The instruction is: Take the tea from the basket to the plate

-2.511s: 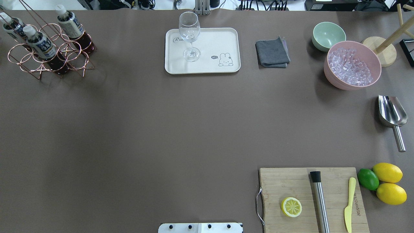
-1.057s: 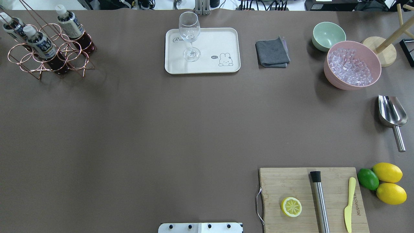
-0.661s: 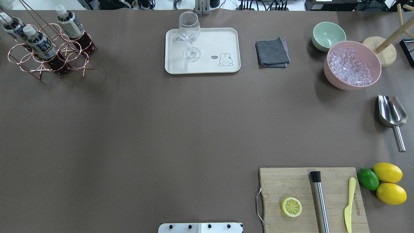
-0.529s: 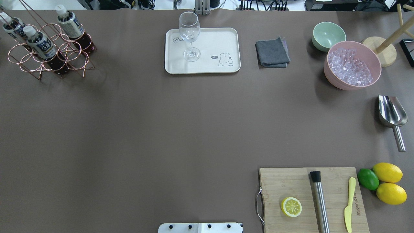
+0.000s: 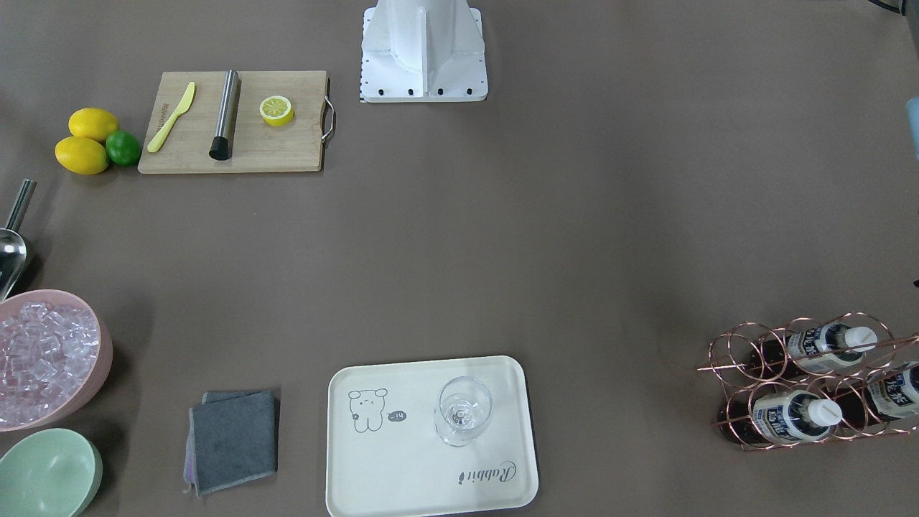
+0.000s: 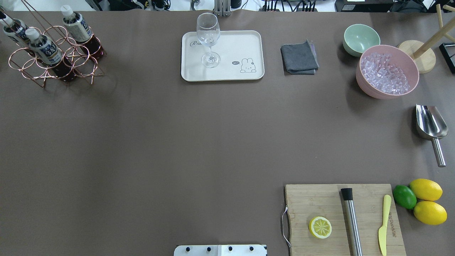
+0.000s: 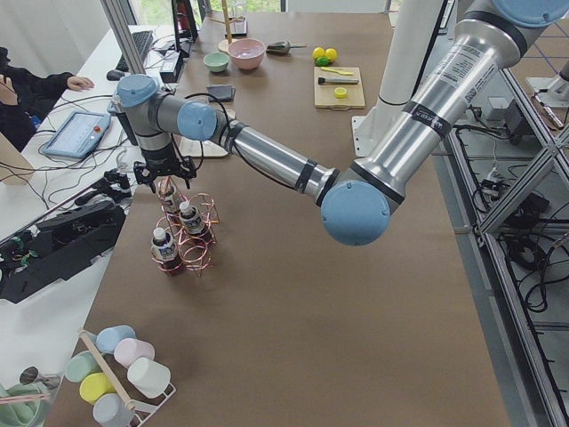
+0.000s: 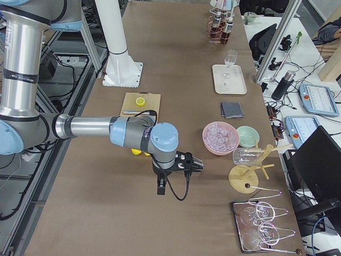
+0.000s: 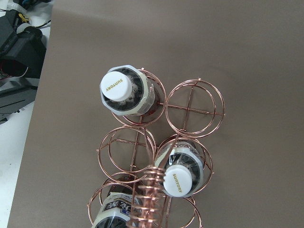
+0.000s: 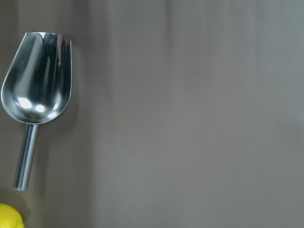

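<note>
1. Left gripper [image 7: 165,181] hangs just above the basket [image 9: 194,102]; its jaws are parted.
2. Tea [image 9: 117,86] is seated upright in the rings, none lifted yet.
3. The twisted handle should be centred and gripped, the lift kept vertical.
4. Plate [image 6: 231,46] lies well apart; its wine glass [image 6: 208,39] must be cleared.

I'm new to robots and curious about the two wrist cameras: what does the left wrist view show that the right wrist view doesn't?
Only the left wrist view: a rose-gold wire basket of round rings, seen from above, holding three clear plastic tea bottles, two showing white caps. Only the right wrist view: a shiny steel scoop and the edge of a yellow lemon. Both: the brown table covering.
</note>
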### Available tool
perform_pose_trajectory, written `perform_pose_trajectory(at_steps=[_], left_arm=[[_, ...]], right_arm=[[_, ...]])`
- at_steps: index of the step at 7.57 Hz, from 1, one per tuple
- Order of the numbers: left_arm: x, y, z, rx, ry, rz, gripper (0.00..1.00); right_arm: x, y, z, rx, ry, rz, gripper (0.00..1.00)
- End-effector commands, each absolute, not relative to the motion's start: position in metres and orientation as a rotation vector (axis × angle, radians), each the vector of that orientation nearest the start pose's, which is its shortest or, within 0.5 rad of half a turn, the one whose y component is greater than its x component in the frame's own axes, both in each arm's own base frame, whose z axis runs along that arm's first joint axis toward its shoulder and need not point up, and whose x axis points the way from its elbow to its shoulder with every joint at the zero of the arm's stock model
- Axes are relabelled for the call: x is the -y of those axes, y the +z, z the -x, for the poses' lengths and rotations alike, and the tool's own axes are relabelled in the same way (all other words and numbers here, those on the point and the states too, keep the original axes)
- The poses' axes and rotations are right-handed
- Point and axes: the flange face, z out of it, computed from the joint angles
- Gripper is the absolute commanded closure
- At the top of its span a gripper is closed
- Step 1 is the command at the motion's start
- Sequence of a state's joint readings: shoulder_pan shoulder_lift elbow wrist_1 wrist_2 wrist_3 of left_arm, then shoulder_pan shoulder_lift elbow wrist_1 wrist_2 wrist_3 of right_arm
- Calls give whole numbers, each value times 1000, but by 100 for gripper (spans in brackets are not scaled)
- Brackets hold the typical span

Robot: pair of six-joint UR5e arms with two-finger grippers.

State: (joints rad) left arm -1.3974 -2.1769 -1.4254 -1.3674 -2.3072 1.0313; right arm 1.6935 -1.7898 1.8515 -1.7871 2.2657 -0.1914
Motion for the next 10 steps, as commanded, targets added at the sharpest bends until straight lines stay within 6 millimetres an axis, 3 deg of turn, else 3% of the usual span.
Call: perform_pose_trajectory(at_steps=[1, 3, 5, 6, 7, 9, 10], left_arm=[[710, 383, -56, -597, 1263, -579, 100], [715, 367, -52, -585, 1279, -591, 100], [718, 348, -27, -577, 1289, -588, 100], [716, 329, -19, -567, 1298, -601, 100], [694, 301, -12, -546, 1305, -634, 100], [631, 252, -11, -559, 1293, -614, 100], [614, 236, -10, -569, 1243, -606, 100]], right_arm=[[375, 644, -117, 708, -10, 37, 0], [374, 644, -117, 708, -9, 38, 0], [375, 643, -117, 708, -10, 35, 0], [375, 643, -117, 708, -9, 35, 0], [375, 642, -117, 708, -11, 34, 0], [375, 642, -117, 708, -9, 33, 0], [375, 641, -117, 710, -10, 30, 0]])
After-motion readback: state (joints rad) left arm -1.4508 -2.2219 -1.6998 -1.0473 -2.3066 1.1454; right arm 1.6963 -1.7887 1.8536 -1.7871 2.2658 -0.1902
